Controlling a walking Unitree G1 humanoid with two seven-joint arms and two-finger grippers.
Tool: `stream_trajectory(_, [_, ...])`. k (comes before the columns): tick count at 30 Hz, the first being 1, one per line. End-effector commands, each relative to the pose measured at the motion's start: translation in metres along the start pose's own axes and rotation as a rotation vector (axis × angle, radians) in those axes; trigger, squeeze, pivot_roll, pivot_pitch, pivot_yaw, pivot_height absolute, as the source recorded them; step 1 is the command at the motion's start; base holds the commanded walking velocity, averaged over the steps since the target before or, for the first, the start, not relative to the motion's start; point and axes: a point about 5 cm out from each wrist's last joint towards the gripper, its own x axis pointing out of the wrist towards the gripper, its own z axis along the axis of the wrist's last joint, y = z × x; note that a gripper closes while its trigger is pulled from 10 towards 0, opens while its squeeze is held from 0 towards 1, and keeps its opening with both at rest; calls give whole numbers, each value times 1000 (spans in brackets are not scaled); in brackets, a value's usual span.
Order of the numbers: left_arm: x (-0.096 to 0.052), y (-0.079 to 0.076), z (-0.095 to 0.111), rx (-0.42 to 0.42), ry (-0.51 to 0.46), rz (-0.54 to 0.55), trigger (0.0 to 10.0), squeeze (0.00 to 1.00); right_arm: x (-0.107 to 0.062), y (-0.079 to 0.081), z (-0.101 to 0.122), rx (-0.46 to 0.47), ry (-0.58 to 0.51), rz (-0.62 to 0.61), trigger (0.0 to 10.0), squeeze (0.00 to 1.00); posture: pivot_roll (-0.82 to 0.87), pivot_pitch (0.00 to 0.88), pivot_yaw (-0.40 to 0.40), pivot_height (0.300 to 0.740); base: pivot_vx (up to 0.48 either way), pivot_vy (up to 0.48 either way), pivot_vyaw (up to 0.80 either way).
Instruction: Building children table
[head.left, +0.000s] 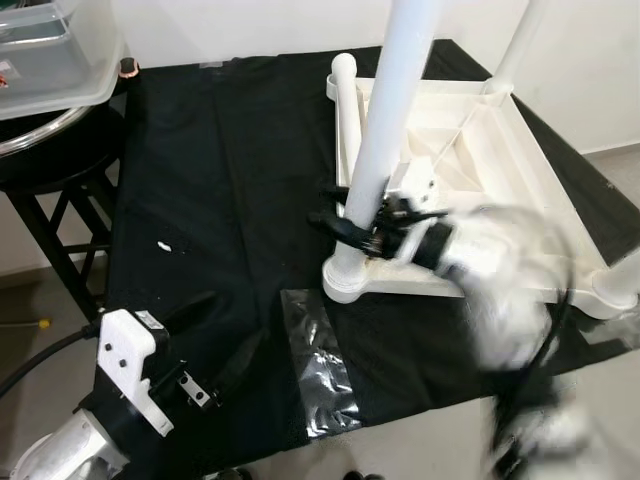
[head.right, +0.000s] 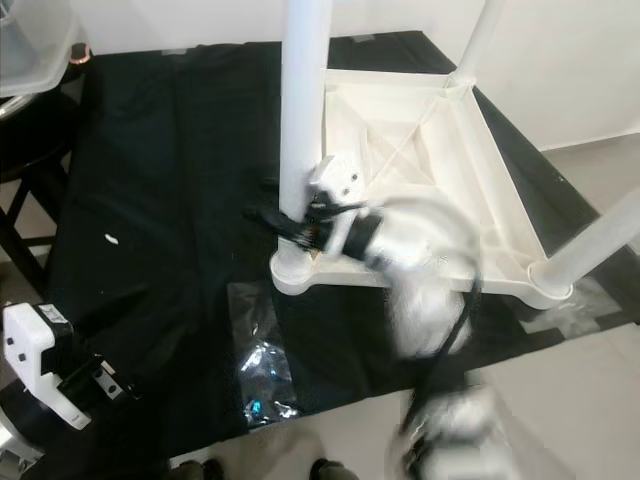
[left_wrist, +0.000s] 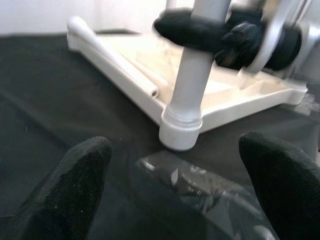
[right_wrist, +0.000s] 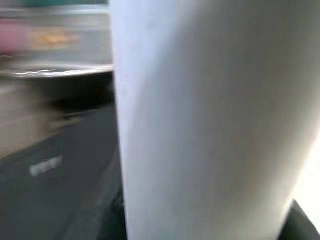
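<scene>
Upside-down white table top (head.left: 500, 170) on black cloth (head.left: 220, 180). Right gripper (head.left: 360, 222) clamped round near leg (head.left: 385, 140) at 6 o'clock corner, likely seating it; next needs firm twist. Left gripper (left_wrist: 175, 175), fingers apart, idles at 7 o'clock.

Right gripper (head.left: 335, 215) jaws clamped; left gripper (head.left: 225, 335) jaws apart.

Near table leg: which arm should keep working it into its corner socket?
Right. The right gripper is clamped around the near leg just above its socket, while the left gripper hovers open over the black cloth, well short.
</scene>
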Motion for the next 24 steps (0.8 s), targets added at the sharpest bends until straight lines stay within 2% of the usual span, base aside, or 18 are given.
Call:
stream_trajectory(1, [-6,2,-4,-11,35,4,10000,0,-51,-7,-59,-87,345,-183,0,0,76,238,-24,740,0,0,0])
stream_trajectory(2, [-6,2,-4,-11,35,4,10000,0,-51,-7,-59,-87,345,-183,0,0,76,238,-24,740,0,0,0])
stream_trajectory(3, [-5,2,-5,-17,35,-3,10000,0,-52,2,-57,-64,348,-163,0,0,63,224,-16,740,0,0,0])
stream_trajectory(7, [0,1,-7,-26,29,-20,10000,0,-40,3,-50,-56,315,-143,0,0,54,217,-14,740,0,0,0])
stream_trajectory(11, [1,0,-8,-25,28,-28,10000,0,-36,5,-50,-39,313,-120,0,0,69,209,-21,740,0,0,0])
stream_trajectory(12, [2,0,-7,-24,27,-31,10000,0,-34,10,-47,-25,315,-145,10000,0,69,208,-21,740,0,0,0])
stream_trajectory(14, [1,2,-6,-16,29,-28,10000,0,-33,14,-44,-17,307,-164,10000,0,79,202,-21,740,0,0,0])
stream_trajectory(15, [0,6,-5,-4,30,-19,10000,0,-28,18,-36,25,268,-148,10000,1000,80,201,-19,740,0,0,0])
stream_trajectory(20, [0,7,-5,-1,30,-20,10000,0,-20,18,-26,63,206,-72,10000,1000,80,201,-19,740,0,0,0])
stream_trajectory(23, [1,4,-5,-5,31,-27,10000,0,-5,11,-7,98,109,149,10000,1000,82,204,-19,740,0,0,0])
stream_trajectory(24, [1,4,-5,-5,31,-27,10000,0,-5,11,-7,98,109,149,10000,1000,82,204,-19,740,0,0,0])
